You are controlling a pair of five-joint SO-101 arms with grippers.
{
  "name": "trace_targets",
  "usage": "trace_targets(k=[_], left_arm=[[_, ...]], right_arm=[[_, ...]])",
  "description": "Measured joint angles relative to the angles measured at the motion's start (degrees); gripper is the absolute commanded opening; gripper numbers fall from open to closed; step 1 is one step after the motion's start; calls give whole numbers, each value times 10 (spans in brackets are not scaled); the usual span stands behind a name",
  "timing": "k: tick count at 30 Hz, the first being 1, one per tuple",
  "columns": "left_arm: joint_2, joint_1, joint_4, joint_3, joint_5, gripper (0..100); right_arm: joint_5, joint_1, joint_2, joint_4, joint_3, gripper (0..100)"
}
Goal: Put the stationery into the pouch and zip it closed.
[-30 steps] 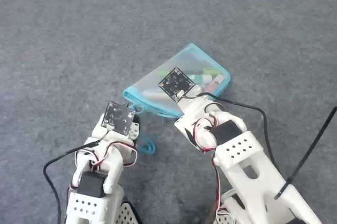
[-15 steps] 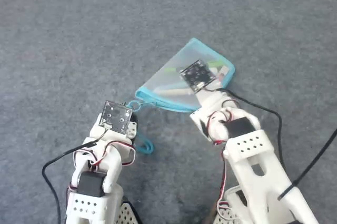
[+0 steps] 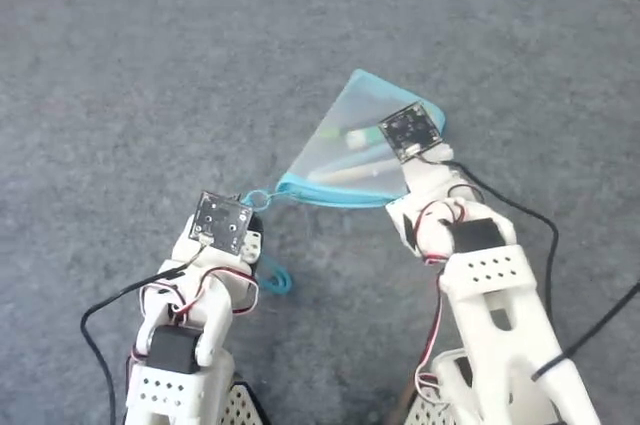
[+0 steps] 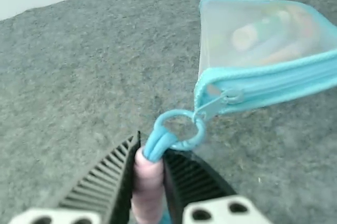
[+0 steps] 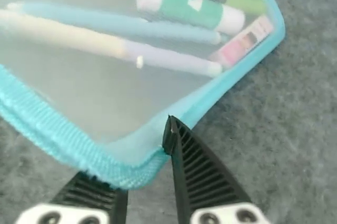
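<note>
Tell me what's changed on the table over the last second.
The right gripper, shut on the pouch at a corner, dragged it to the right and a little farther from the arms' bases. The pouch's zipper end slid away from the left gripper, so the zipper pull loop now stretches between them. The left gripper stayed put, clamped on that loop. The stationery stayed inside.
</note>
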Motion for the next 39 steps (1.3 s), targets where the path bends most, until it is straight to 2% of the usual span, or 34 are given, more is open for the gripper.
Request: trace_targets(k=[4, 6, 11, 18, 24, 28, 30, 33, 36, 39], left_arm=[[0, 0, 0, 0, 0, 11], [-1, -11, 0, 0, 0, 11], [-1, -20, 0, -1, 4, 11], [-1, -22, 0, 0, 0, 12], [-1, 32, 0, 0, -8, 12], [-2, 47, 0, 0, -10, 12], [-2, 50, 0, 0, -10, 12], [-2, 50, 0, 0, -10, 12], [-2, 50, 0, 0, -10, 12], [-2, 50, 0, 0, -10, 12]], right_arm=[[-1, 33, 25, 1, -18, 6], [-11, 82, 63, 0, -33, 6], [-20, 132, 151, 0, -81, 6], [-27, 146, 188, 0, -103, 6], [-44, 146, 188, 3, -106, 6], [-45, 98, 137, 47, -105, 7], [-43, 53, 86, 62, -90, 9], [1, -38, -13, 64, -29, 13], [39, -129, -132, 71, 42, 87], [62, -172, -245, 98, 92, 210]])
